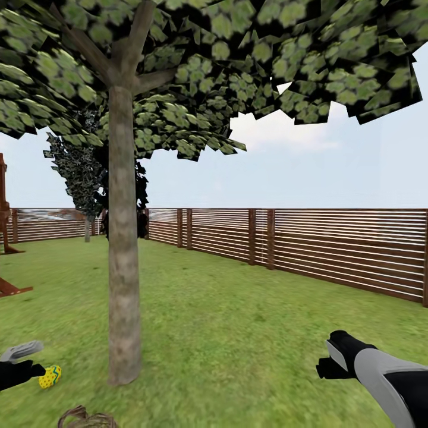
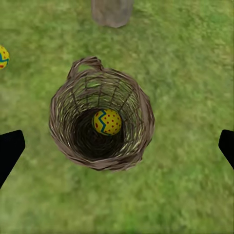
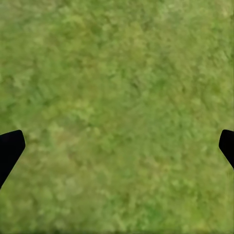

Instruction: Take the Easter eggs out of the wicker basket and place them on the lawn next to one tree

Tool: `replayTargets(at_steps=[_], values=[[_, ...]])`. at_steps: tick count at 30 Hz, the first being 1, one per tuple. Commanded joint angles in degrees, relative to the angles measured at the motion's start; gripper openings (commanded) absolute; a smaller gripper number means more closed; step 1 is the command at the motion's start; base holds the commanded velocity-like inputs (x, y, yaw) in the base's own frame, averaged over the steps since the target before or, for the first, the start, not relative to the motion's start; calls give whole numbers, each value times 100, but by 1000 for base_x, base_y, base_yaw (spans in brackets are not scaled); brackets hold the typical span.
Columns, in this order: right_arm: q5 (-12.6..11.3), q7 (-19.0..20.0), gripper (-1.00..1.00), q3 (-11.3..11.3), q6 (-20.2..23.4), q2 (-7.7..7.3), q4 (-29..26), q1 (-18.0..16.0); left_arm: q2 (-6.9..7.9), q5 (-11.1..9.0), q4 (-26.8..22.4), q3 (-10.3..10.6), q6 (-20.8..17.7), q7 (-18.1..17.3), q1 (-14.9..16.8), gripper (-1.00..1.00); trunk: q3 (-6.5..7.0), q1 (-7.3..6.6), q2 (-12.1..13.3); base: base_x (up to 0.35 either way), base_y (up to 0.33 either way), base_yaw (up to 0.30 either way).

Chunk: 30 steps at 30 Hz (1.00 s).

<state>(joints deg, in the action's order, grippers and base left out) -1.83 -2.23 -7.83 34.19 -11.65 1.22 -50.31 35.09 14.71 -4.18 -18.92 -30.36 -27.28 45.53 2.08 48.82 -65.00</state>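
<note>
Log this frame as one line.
left pincer: open, above basket | basket: one egg inside | second egg: on grass by tree | right pincer: open, empty

A brown wicker basket [image 2: 100, 124] is stood upright on the lawn [image 1: 238, 333], near the tree [image 1: 123, 249] trunk — one yellow egg [image 2: 107, 122] with red dots and a blue zigzag is seen lying at its bottom. A second egg [image 1: 50, 377] lies on the grass left of the trunk.
</note>
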Motion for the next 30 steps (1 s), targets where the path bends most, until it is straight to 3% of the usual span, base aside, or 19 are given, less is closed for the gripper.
replayTargets(at_steps=[1, 16, 24, 30], values=[[-20, -5, 100, -35, 9, 3, 9, -5, 1, 53, -10, -50, -32, -28, 0, 100, -19, 24, -43, 0, 0, 0], [-20, -7, 100, -27, 11, -6, 10, -5, -53, 36, -12, -137, -65, -30, 0, 100, -288, 354, -645, -4, -5, 0], [-20, -12, 100, -26, 11, -4, 10, -5, -62, -6, -4, -138, -66, -31, 0, 100, -432, 530, -966, 276, 0, 0], [-20, -12, 100, -32, 13, -2, 10, -5, -65, -227, 4, -138, -74, -24, 0, 100, -504, 617, -1126, 332, 0, 0]])
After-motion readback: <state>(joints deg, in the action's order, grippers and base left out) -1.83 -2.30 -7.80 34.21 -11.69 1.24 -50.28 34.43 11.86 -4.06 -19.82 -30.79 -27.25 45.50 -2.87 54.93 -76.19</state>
